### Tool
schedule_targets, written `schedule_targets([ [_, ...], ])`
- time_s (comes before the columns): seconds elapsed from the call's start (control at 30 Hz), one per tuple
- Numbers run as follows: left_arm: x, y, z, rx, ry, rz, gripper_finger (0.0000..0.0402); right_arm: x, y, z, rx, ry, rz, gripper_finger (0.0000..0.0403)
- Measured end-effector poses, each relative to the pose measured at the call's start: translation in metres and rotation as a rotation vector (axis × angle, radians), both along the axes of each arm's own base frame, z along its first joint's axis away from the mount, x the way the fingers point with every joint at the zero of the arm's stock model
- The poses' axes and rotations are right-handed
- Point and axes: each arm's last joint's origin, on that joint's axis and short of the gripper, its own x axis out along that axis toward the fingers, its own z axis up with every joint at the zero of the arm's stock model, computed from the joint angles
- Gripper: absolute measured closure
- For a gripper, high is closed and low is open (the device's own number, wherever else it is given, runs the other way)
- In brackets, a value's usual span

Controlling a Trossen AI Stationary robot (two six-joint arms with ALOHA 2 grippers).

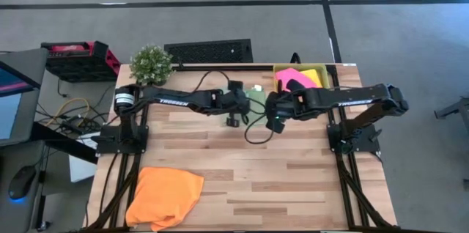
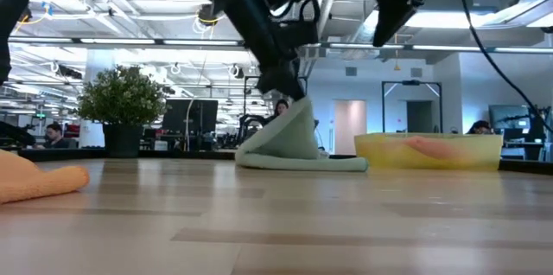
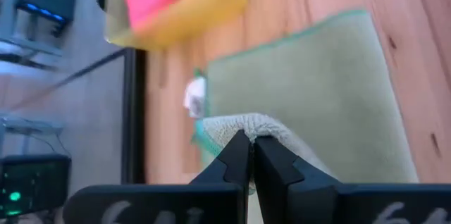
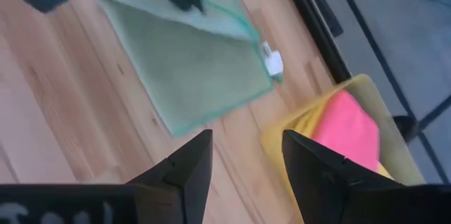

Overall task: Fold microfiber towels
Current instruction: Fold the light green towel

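Note:
The pale green towel [image 1: 257, 98] lies at the table's far middle, with one part drawn up in a peak [image 2: 294, 128]. My left gripper [image 3: 252, 155] is shut on that peak. My right gripper [image 4: 246, 155] is open and empty, above the table just to the right of the green towel and raised well clear in the low view [image 2: 396, 11]. The orange towel [image 1: 165, 196] lies crumpled at the near left corner. The hot pink towel [image 1: 286, 79] and the yellow towel [image 1: 311, 77] lie in the translucent yellow tray [image 1: 322, 67] at the far right. My left gripper pinches a bunched-up fold of the green towel [image 3: 245, 127] between its two fingertips, near the edge with the teal hem. The fingers come from above, slanting down [image 2: 289, 93]. The held part stands lifted like a tent, and the rest of the towel [image 2: 302, 161] lies flat on the table.
A potted plant [image 1: 151, 63] stands at the far left corner and a black slatted panel [image 1: 209, 50] lies beyond the far edge. The tray [image 2: 428, 150] stands close to the right of the green towel. Bare wood [image 1: 278, 182] stretches across the near middle and right.

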Motion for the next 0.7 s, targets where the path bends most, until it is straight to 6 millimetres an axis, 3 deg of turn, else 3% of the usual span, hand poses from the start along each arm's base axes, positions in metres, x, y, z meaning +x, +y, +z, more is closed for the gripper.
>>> schedule_targets([
  [0.23,0.013,0.002,0.018,-0.053,-0.168,-0.088,0.0401,-0.015,-0.001,0.001,0.005,-0.021,-0.013,0.0214],
  [0.7,0.024,0.004,-0.011,-0.082,-0.142,-0.081,0.0401,-0.023,0.001,0.008,0.007,-0.050,-0.005,0.0214],
])
